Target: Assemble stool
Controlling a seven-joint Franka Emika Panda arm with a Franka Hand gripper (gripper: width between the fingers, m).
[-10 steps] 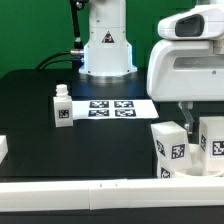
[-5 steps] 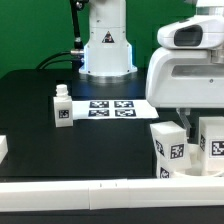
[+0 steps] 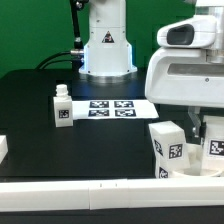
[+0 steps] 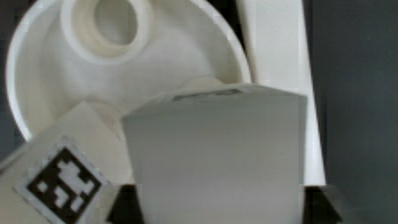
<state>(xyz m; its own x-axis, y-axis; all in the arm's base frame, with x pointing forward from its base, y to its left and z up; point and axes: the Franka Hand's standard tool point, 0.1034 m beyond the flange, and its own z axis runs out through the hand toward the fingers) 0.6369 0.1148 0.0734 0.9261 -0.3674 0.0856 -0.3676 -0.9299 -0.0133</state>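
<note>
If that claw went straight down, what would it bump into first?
Probably the white leg right under the gripper; it fills the wrist view, with the round seat behind it. Depth is unclear.

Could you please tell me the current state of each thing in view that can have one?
lone leg: standing upright, untouched.
marker board: lying flat.
two legs: upright, side by side at the exterior view's right, under the arm.
seat: lying flat, its hole unfilled.
fingers: low beside the two legs; partly closed, likely on one of them.
</note>
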